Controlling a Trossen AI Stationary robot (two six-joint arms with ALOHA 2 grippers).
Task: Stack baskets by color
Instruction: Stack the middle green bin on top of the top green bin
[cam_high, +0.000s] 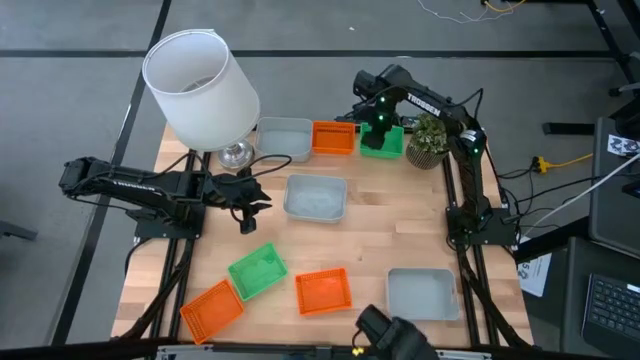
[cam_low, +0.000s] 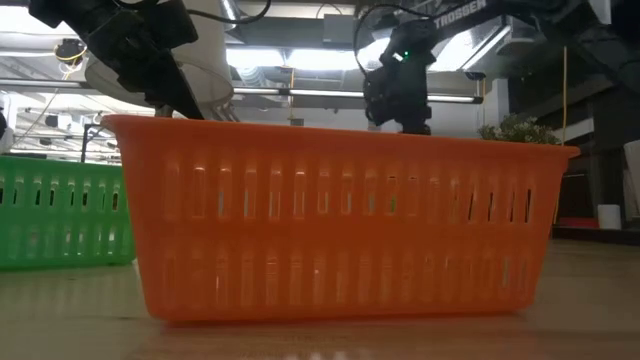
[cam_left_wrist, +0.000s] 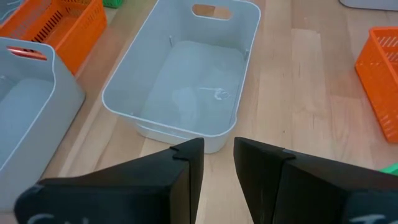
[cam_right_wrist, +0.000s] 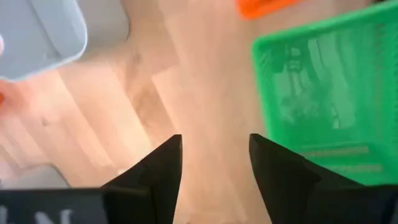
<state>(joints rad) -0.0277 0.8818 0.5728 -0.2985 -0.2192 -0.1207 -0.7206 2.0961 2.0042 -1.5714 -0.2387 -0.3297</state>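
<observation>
Visible baskets in high view: 3 grey, 3 orange, 2 green; a ninth can't be told.

Grey: one at far edge beside lampshade (cam_high: 201, 88), one mid-table (cam_high: 316, 196), one near right (cam_high: 421, 292). Orange: one far centre (cam_high: 333, 137), two along near edge (cam_high: 323, 290) (cam_high: 211, 308). Green: one far right (cam_high: 383, 143) next to potted plant (cam_high: 429, 139), one near left (cam_high: 258, 271).

Left gripper (cam_high: 250, 205) sits just left of mid-table grey basket, jaws slightly apart, empty. Right gripper (cam_high: 372, 125) hangs over far green basket, jaws half open, empty.

Low view is filled by one orange basket (cam_low: 340, 225), w/ green one (cam_low: 62, 212) at left behind it. Left wrist view shows the grey basket's (cam_left_wrist: 186, 74) handle slot.
</observation>
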